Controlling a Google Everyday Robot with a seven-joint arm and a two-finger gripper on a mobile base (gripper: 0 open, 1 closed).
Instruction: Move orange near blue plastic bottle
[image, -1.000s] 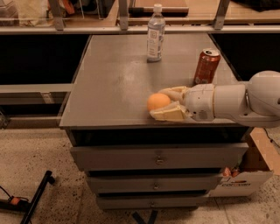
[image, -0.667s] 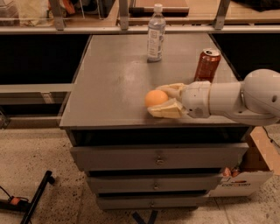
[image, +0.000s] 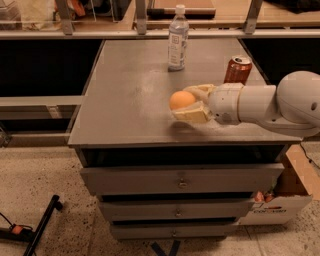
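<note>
The orange (image: 181, 100) is a round plain fruit held between the fingers of my gripper (image: 187, 104), just above the grey cabinet top (image: 130, 95) near its front. The gripper reaches in from the right on a white arm and is shut on the orange. The blue plastic bottle (image: 177, 39), clear with a white cap and pale label, stands upright at the back of the top, well beyond the orange and slightly left of it.
A red-orange soda can (image: 237, 70) stands upright right of the orange, just behind my arm. The cabinet has drawers (image: 182, 180) below. A cardboard box (image: 285, 200) sits on the floor at right. A dark tool (image: 35, 227) lies on the floor at left.
My gripper has carried the orange a little farther back, towards the bottle. The bottle and can have not moved.
</note>
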